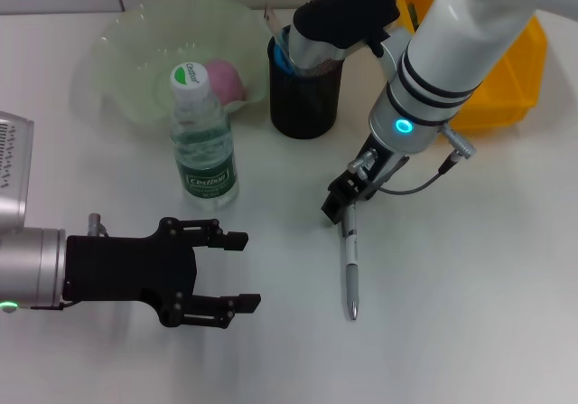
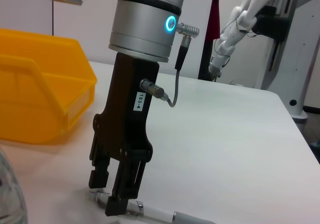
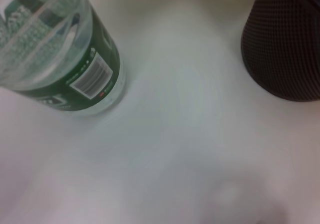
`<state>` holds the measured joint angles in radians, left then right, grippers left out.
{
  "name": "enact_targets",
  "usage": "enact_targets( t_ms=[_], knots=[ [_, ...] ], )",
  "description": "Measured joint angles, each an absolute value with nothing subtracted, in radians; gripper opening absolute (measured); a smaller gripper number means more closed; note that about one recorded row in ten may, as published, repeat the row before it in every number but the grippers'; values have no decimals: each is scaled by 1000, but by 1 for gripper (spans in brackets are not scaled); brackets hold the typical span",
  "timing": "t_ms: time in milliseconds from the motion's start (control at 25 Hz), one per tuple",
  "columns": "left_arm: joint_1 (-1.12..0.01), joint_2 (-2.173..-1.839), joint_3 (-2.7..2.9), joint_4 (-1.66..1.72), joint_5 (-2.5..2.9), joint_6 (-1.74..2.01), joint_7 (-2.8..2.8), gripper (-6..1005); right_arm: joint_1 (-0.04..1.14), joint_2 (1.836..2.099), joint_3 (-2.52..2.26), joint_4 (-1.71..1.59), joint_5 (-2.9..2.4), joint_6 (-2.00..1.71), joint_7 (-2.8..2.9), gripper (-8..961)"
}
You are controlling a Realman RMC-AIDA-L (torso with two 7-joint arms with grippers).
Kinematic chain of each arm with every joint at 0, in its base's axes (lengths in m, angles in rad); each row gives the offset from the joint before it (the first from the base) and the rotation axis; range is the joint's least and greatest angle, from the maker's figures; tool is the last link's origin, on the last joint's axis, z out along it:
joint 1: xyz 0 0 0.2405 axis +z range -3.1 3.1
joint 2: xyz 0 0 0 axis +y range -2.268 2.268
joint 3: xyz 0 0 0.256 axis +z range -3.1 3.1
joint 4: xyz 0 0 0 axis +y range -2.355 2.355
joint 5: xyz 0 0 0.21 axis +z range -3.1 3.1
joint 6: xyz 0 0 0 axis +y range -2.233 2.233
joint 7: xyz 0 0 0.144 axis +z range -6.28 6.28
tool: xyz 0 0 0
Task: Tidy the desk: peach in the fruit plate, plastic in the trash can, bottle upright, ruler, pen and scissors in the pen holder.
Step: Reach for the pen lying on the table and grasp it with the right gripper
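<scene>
Right hand (image 1: 341,207) down at the counter (image 1: 470,268), fingers (image 2: 114,204) part open around the far end of the pen (image 1: 350,273), tips touching or nearly touching the white surface. Pen lying flat, pointing toward the near edge, just right of centre. Left hand (image 1: 230,270) low at the near left, hovering over the counter with its fingers spread apart and nothing between them. Bottle (image 1: 202,142) standing upright with green-and-white cap on, left of centre, just in front of the fruit plate (image 1: 126,51). Peach (image 1: 224,80) resting in that pale green plate, partly hidden behind the bottle's cap. Black mesh pen holder (image 1: 306,97) at the far centre, right of the plate and well apart from the pen, already stuffed with items whose identity cannot be told from here. Yellow bin (image 1: 506,70) at the far right, behind the right arm.
</scene>
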<state>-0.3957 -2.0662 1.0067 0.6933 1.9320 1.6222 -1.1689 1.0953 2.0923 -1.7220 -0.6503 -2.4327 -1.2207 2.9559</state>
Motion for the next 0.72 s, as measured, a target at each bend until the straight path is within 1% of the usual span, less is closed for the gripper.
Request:
enact_targets(
  t_ms=[320, 560, 720],
  knots=[
    [-396, -2066, 1008, 692, 1932, 1622, -1169, 772, 1095, 2092, -1746, -654, -2431, -1221, 2956, 604],
    [-395, -2066, 1007, 692, 1932, 1623, -1169, 772, 1098, 2092, -1754, -658, -2431, -1221, 2956, 409],
    [-394, -2066, 1006, 692, 1933, 1623, -1169, 771, 1099, 2092, -1754, -658, -2431, -1224, 2956, 180]
  ],
)
